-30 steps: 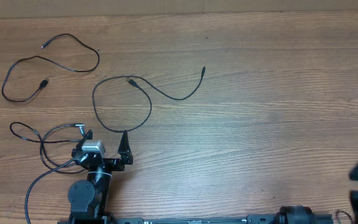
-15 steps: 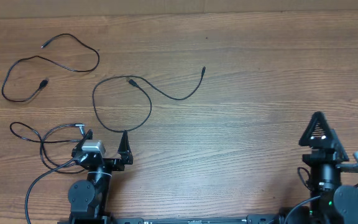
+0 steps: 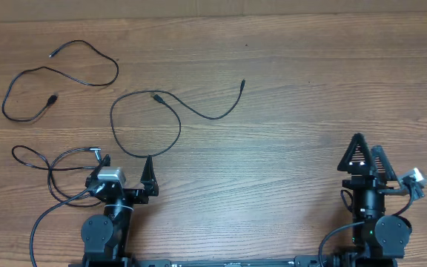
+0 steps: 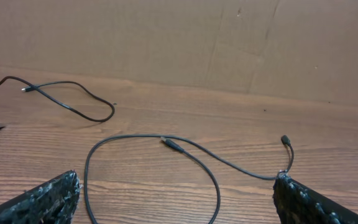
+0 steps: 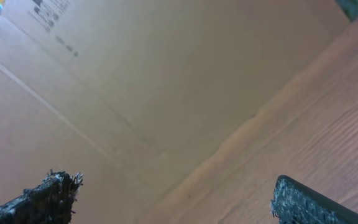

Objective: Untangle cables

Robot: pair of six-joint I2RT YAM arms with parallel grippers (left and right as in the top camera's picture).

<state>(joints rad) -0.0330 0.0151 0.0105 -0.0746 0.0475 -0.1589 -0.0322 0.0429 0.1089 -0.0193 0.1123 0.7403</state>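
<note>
While the left gripper (image 3: 127, 161) and right gripper (image 3: 367, 148) at the near edge both gape apart, empty, three thin black cords lie on the brown wooden table (image 3: 295, 89): far-left cable (image 3: 116, 69), looped middle cable (image 3: 180, 127) just beyond the left gripper, silvery-tipped cable (image 3: 71, 152) near left.

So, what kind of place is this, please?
Probably a robotics lab bench: a wood-grain table, a cardboard backdrop behind it, and thin cables laid out before the left arm and right arm mounted at its edge.
</note>
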